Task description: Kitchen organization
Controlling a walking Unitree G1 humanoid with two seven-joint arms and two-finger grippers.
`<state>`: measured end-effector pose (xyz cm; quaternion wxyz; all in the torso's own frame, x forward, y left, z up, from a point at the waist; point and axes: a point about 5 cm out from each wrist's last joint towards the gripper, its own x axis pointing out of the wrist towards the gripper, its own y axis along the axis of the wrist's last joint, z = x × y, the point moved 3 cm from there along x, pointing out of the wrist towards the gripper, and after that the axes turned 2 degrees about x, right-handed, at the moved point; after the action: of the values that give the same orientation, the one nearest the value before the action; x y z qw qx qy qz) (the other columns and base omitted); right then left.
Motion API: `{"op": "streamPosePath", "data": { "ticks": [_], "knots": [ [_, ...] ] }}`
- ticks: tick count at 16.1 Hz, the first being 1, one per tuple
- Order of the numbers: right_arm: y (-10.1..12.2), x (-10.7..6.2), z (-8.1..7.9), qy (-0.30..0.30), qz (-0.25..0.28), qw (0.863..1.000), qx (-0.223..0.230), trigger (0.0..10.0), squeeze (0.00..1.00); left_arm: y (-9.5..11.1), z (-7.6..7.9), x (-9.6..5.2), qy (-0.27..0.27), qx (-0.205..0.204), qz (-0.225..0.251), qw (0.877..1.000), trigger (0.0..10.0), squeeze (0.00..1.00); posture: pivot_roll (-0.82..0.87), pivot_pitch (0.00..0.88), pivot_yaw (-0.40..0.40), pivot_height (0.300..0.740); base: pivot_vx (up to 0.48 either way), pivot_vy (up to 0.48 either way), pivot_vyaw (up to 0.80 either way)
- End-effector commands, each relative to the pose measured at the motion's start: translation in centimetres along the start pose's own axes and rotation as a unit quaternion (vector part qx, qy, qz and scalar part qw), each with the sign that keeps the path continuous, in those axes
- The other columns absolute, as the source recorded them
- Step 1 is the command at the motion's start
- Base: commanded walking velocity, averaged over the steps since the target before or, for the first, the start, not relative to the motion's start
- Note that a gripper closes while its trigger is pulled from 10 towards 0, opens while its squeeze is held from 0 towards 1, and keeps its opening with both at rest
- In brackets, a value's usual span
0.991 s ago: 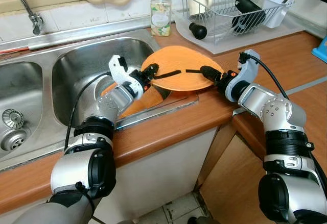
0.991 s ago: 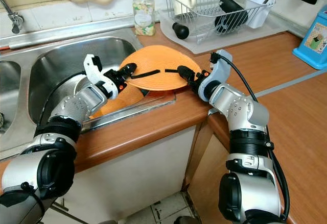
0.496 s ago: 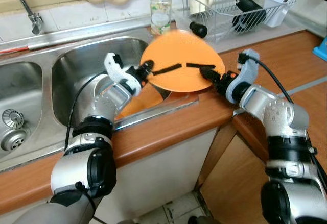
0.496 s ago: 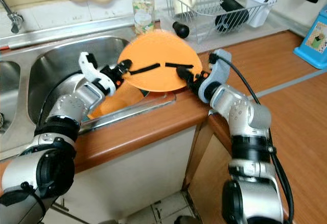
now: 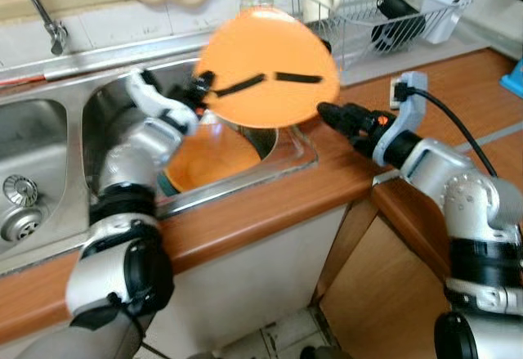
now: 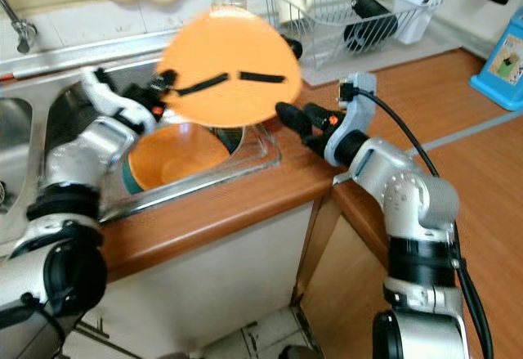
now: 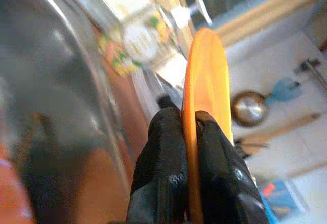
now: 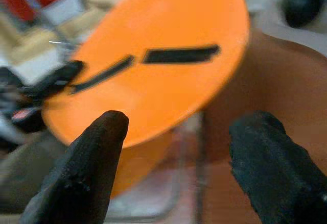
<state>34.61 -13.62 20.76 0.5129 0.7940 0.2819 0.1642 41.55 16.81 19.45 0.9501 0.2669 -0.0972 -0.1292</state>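
While you look down through the left eye view, the orange plate (image 5: pixel 265 65) is raised over the sink (image 5: pixel 106 105), tilted toward you, with your left gripper (image 5: pixel 198 89) clamped on its left edge. Below it an orange bowl (image 5: pixel 208 154) sits in the metal sink; lift high enough to clear both. In the right eye view, your right gripper (image 6: pixel 290 115) sits just under the plate's right edge with its fingers parted, gripping nothing, so keep it close as a guard. Along the left wrist view, both fingers (image 7: pixel 163 173) pinch the thin rim; I judge that hold narrow, so move slowly. From the right wrist view, the spread fingertips (image 8: pixel 92 157) frame the plate, apart from it. The sink looks the likely destination.
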Motion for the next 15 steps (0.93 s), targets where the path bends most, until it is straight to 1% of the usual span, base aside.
{"op": "streamPosePath", "data": {
  "ticks": [1,2,3,4,7,8,10,11,13,15],
  "knots": [
    [0.4,-0.1,-1.0,0.028,0.005,1.0,-0.013,10.0,0.0,1.9,0.5,-0.4,-0.004,0.01,0.028,1.0,0.0,0.0,-0.14,0.0,0.07,0.74,0.0,0.0,0.0],
    [0.1,-0.4,-2.1,0.056,-0.004,0.998,-0.036,10.0,0.0,3.6,-0.7,-1.8,0.045,0.083,0.047,0.994,0.0,0.0,-0.14,0.0,0.065,0.74,0.0,0.0,0.0],
    [0.0,-0.4,-2.3,0.06,-0.009,0.997,-0.042,10.0,0.0,4.1,-1.3,-2.3,0.071,0.122,0.049,0.989,0.0,0.0,-0.14,0.0,0.064,0.74,0.0,0.0,0.0],
    [-0.6,-0.5,-2.8,0.067,-0.028,0.995,-0.07,10.0,0.0,5.1,-2.4,-3.5,0.123,0.172,0.059,0.976,0.0,0.0,-0.13,0.0,0.06,0.74,0.0,0.0,0.0],
    [-1.8,-0.8,-3.7,0.09,-0.065,0.988,-0.109,10.0,0.0,6.1,-3.6,-4.9,0.186,0.198,0.073,0.96,0.0,0.0,-0.13,0.0,0.058,0.74,0.0,0.0,0.0],
    [-2.5,-0.8,-3.9,0.095,-0.087,0.983,-0.127,10.0,0.0,5.8,-4.1,-5.0,0.201,0.204,0.064,0.956,0.0,0.0,-0.12,0.0,0.051,0.74,0.0,0.0,0.0],
    [-3.8,-0.8,-4.0,0.094,-0.121,0.976,-0.157,10.0,0.0,4.2,-4.7,-4.4,0.214,0.209,0.037,0.954,0.0,0.0,-0.13,0.0,0.052,0.74,0.0,0.0,0.0],
    [-3.9,-0.8,-4.0,0.094,-0.123,0.975,-0.159,10.0,0.0,4.1,-4.8,-4.4,0.216,0.208,0.035,0.953,0.0,0.0,-0.13,0.0,0.054,0.74,0.0,0.0,0.0],
    [-4.2,-0.8,-3.7,0.086,-0.135,0.972,-0.171,10.0,0.0,3.5,-5.3,-4.1,0.241,0.209,0.023,0.948,0.0,0.0,-0.14,0.0,0.059,0.74,0.0,0.0,0.0],
    [-4.3,-0.9,-3.6,0.082,-0.137,0.971,-0.178,10.0,0.0,3.1,-5.6,-4.2,0.254,0.21,0.007,0.944,0.0,0.0,-0.14,0.0,0.062,0.74,0.0,0.0,0.0]
  ]
}}
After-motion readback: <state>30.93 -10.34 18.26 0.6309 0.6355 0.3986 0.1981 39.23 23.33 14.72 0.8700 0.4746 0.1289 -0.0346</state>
